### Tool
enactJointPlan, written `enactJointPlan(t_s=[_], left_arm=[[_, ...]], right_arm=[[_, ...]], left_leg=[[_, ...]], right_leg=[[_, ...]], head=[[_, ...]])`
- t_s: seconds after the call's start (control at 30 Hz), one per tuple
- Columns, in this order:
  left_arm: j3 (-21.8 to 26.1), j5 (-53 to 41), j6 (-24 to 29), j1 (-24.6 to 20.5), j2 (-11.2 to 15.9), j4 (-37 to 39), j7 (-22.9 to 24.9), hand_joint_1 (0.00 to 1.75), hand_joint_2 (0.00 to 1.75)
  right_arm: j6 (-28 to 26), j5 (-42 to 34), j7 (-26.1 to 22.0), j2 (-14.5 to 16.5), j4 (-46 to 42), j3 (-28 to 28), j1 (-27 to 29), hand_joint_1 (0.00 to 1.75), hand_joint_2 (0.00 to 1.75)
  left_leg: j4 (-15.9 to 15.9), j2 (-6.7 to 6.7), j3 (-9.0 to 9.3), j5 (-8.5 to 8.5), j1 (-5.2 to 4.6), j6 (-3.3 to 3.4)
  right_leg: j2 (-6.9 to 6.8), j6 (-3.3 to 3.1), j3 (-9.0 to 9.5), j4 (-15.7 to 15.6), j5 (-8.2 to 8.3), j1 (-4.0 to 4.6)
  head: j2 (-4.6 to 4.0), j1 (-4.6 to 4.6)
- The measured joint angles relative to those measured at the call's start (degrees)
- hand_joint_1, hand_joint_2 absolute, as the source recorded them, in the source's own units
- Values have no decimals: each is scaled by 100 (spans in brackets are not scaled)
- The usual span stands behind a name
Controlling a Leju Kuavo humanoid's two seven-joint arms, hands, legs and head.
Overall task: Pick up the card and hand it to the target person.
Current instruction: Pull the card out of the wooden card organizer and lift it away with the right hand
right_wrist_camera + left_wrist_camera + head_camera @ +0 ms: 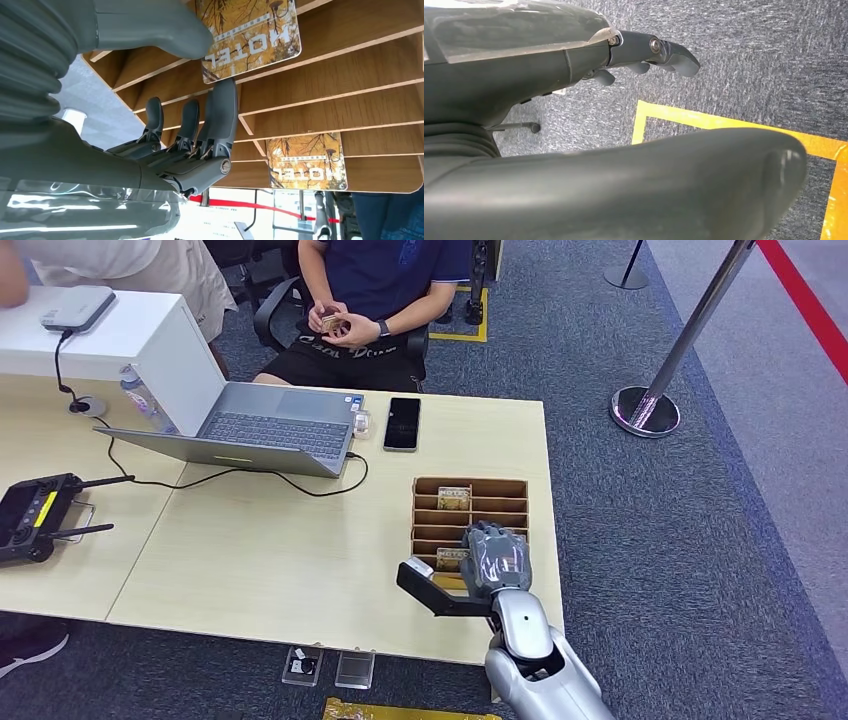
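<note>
Presently: hotel card stood in near slot of wooden card rack | right hand reaching for it, thumb and finger still apart | step: grasp | next: lift clear, extend to seated person | left hand holding nothing, fingers loosely curled.

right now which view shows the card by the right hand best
The right wrist view: the card is close up, its HOTEL print readable, with the right hand and its thumb and a finger at the card's edge. The head view shows it small in the wooden rack, partly behind the hand. The left wrist view looks at carpet.
</note>
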Motion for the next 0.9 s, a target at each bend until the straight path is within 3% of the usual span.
enactJointPlan(t_s=[0.9], left_arm=[[0, 9, 3, 0, 0, 14, 32, 0, 0]], right_arm=[[156, -115, -20, -46, -335, 187, 42, 87, 175]], left_leg=[[0, 0, -1, 0, 0, 0]], right_leg=[[0, 0, 0, 0, 0, 0]], head=[[0, 0]])
